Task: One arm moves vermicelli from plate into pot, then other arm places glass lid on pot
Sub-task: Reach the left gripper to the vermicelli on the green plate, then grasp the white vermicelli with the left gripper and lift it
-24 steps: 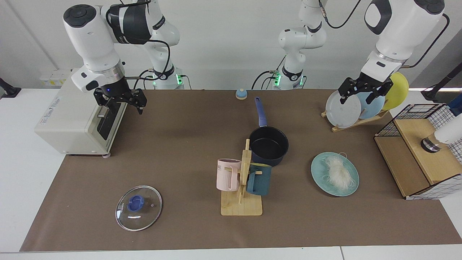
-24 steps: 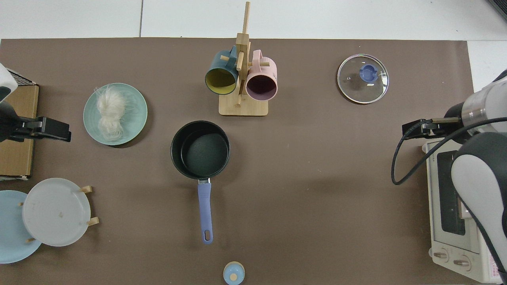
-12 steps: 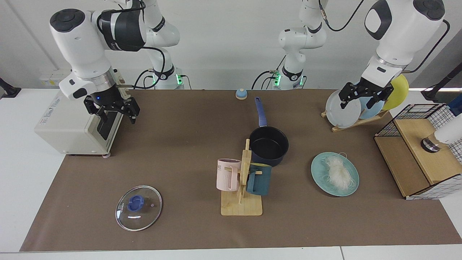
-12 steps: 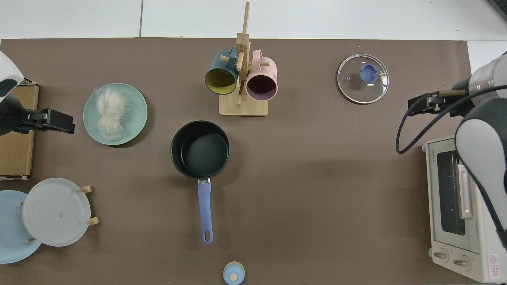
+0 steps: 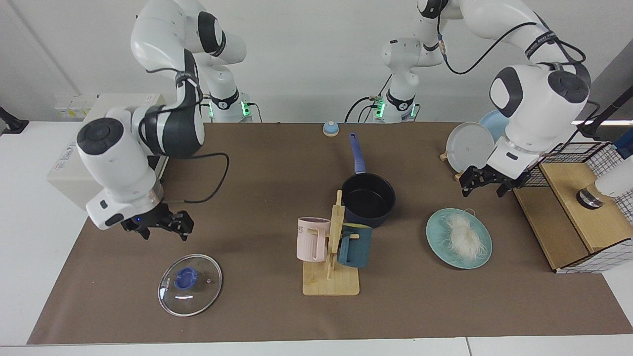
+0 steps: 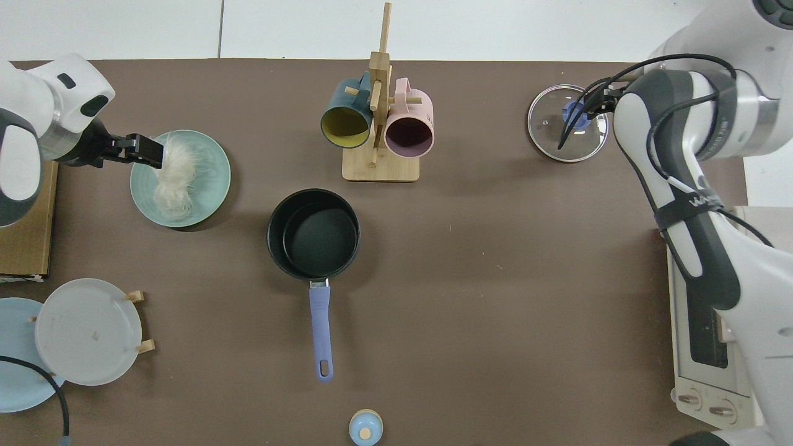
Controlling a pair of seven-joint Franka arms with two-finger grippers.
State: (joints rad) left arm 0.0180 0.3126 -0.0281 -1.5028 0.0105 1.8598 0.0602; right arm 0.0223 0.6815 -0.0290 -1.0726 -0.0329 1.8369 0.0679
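Brown paper covers the table. Facing view: left gripper (image 5: 486,183), fingers spread, hovers above the plate (image 5: 437,240) holding vermicelli (image 5: 463,236); right gripper (image 5: 159,227), also spread, hangs over the glass lid (image 5: 190,284). Top view: pot (image 6: 313,233) sits centre, empty, between both.

White wall (image 5: 306,59), white table (image 5: 29,207), brown mat (image 5: 257,198)

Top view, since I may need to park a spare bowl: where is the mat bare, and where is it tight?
Bare: the broad stretch between the pot and the toaster oven, below the glass lid. Also the strip between pot handle and plate rack. Tight: around the mug stand, and at the plate, where the left gripper hovers by the vermicelli.
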